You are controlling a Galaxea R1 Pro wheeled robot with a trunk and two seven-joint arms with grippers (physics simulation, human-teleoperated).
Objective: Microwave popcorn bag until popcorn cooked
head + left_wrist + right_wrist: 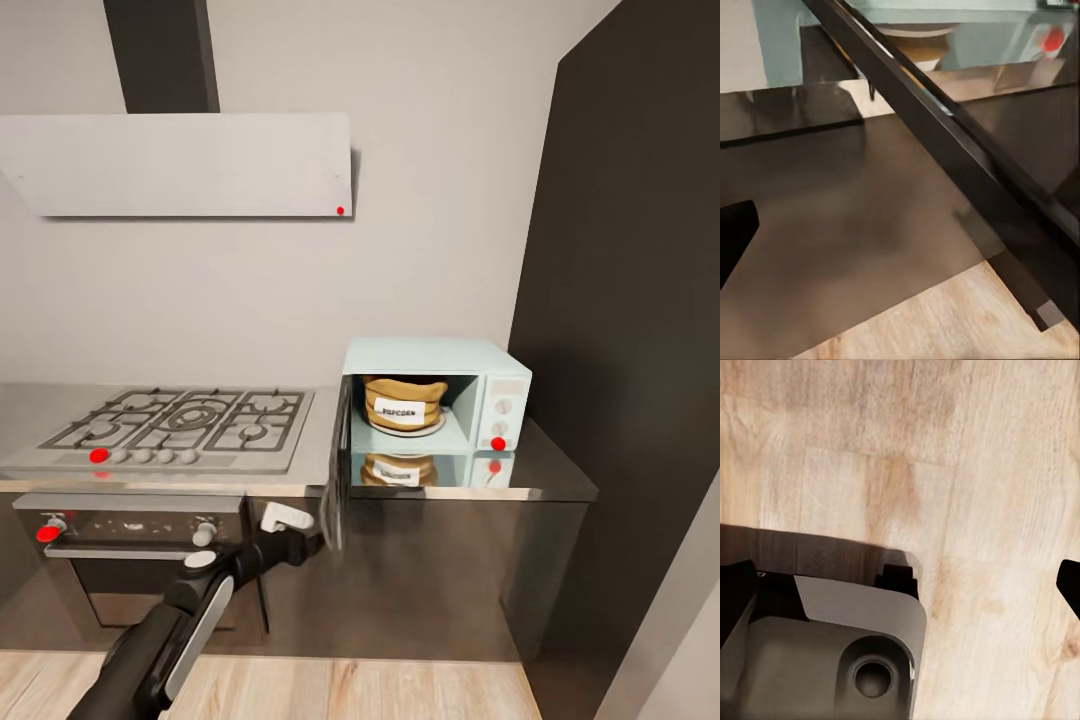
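on the grey bench, against the wall beside a tall dark cabinet, stands the pale blue microwave with its dark glass door swung wide open toward the hob. inside the cavity, on a white round plate, sits the popcorn bag, upright, its white label facing out; the glossy bench top mirrors both bag and oven front. the microwave's panel shows two white knobs and a red dot below them.

to the left of the microwave lies the gas hob, with a red dot at its front edge, and beneath it the black-and-steel oven with a red knob. a flat grey hood hangs above.

the left arm reaches up from the lower left of the head view, and the left claw is just at the lower edge of the open door; whether it touches the door or how its fingers stand i cannot tell. in the left wrist view the door's dark frame crosses the picture diagonally, very close, with the bag's rim and the plate glimpsed beyond.

the right wrist view looks down at the pale wood floor and part of the robot's grey base; dark fingertips show at opposite edges, set wide apart, nothing between them.
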